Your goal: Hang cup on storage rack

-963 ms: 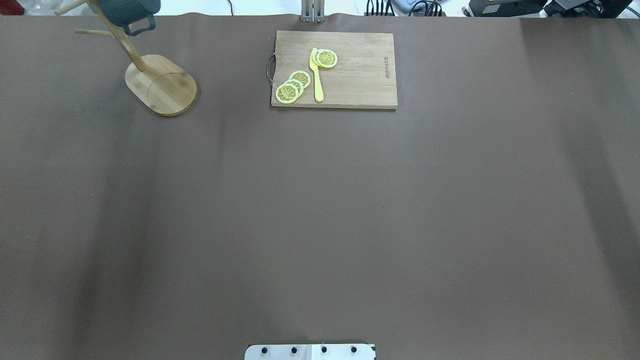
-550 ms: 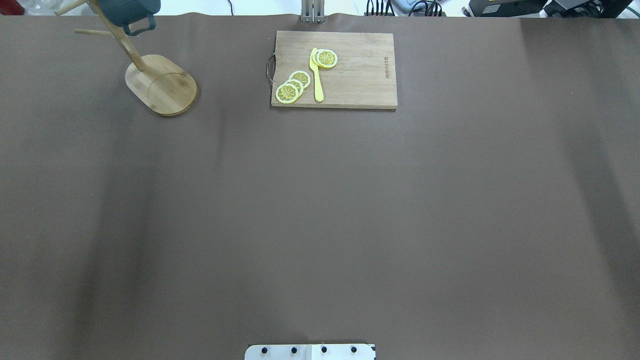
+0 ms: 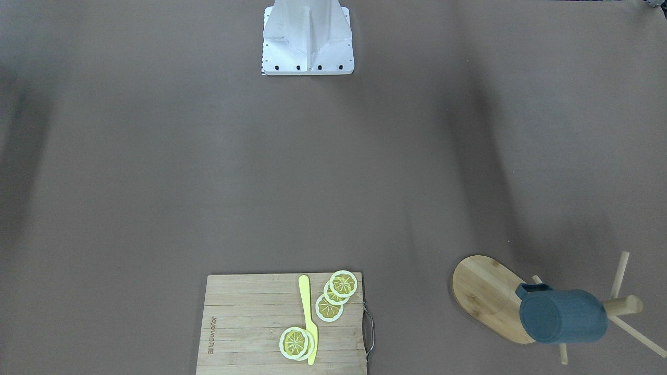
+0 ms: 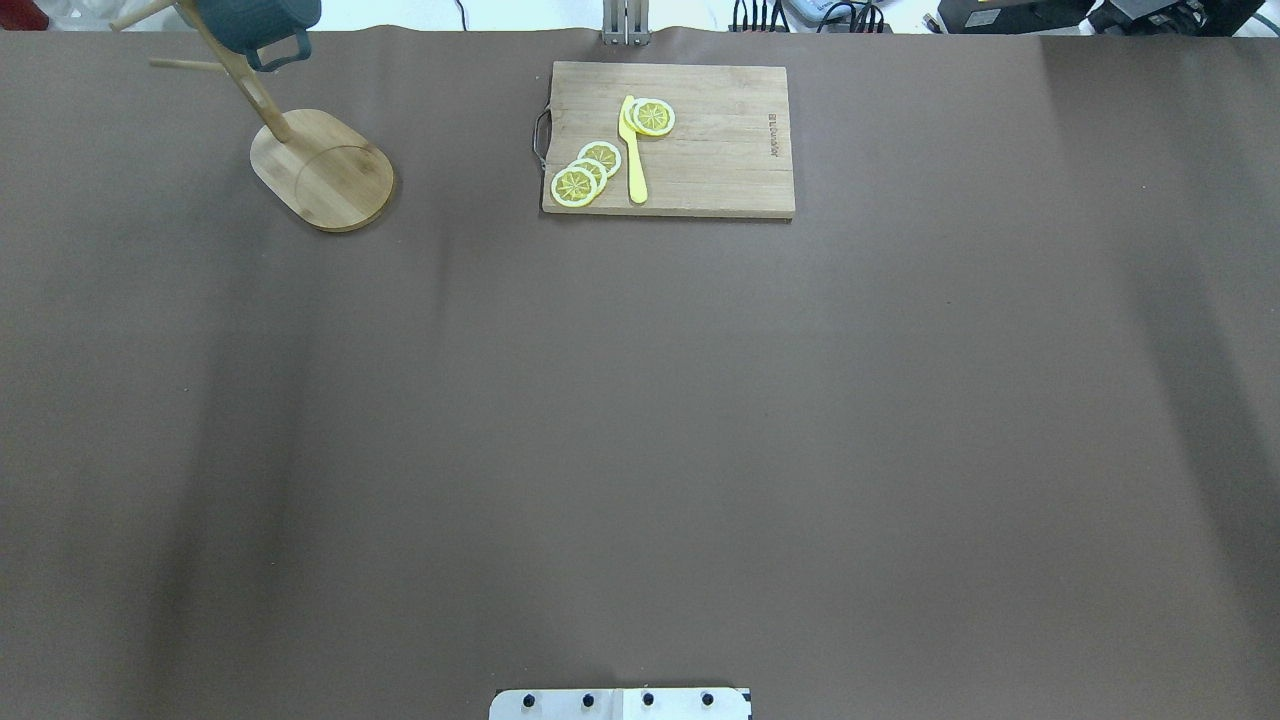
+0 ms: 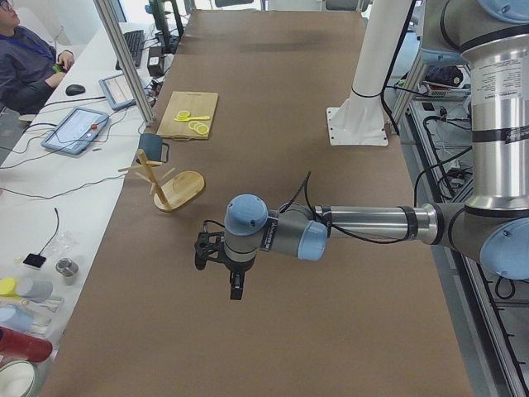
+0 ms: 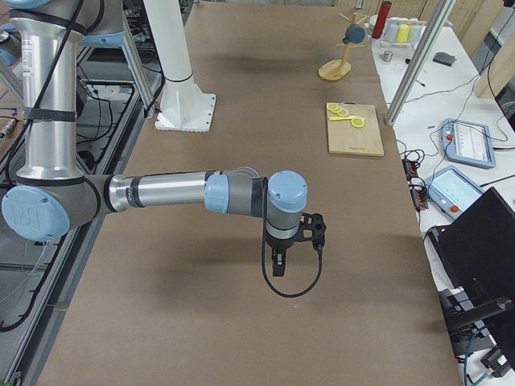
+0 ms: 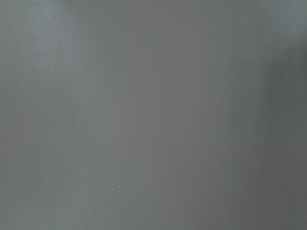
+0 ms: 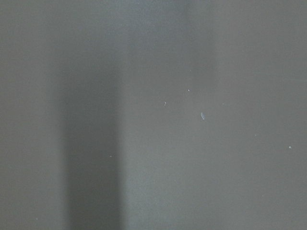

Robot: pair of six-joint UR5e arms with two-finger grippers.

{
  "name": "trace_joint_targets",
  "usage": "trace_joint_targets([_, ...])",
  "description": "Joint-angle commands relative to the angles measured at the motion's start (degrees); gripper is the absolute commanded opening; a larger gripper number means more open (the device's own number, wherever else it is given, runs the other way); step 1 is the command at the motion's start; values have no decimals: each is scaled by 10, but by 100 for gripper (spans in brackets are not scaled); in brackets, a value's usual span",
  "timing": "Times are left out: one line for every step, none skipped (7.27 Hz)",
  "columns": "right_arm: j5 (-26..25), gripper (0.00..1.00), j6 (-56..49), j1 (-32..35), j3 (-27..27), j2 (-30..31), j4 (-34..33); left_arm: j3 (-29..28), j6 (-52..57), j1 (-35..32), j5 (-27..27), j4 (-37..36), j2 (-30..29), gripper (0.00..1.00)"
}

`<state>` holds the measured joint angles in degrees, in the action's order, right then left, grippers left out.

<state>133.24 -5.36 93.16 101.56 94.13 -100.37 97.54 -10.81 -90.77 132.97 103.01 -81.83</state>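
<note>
Left gripper (image 5: 236, 291), right gripper (image 6: 278, 269): each hangs over brown table (image 4: 640, 400), well apart from rack; spread or pressed together, cannot tell. Storage rack (image 3: 482, 291) upright near table's far left corner. Cup (image 3: 563, 316) hangs sideways on peg, off table, nothing gripping it. Judgement: hanging done, nothing left.

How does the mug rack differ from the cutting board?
The rack has an oval base with post and pegs; the cutting board is a flat rectangle. The rack carries the cup; the cutting board carries lemon slices and a yellow knife. Both are light wood.
</note>
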Motion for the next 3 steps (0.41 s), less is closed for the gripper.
trace_joint_targets([0,100,1,0,0,0,5,0,0,1,0,0,0,100])
trace_joint_targets([0,100,1,0,0,0,12,0,0,0,0,0,0,100])
trace_joint_targets([0,100,2,0,0,0,12,0,1,0,0,0,0,100])
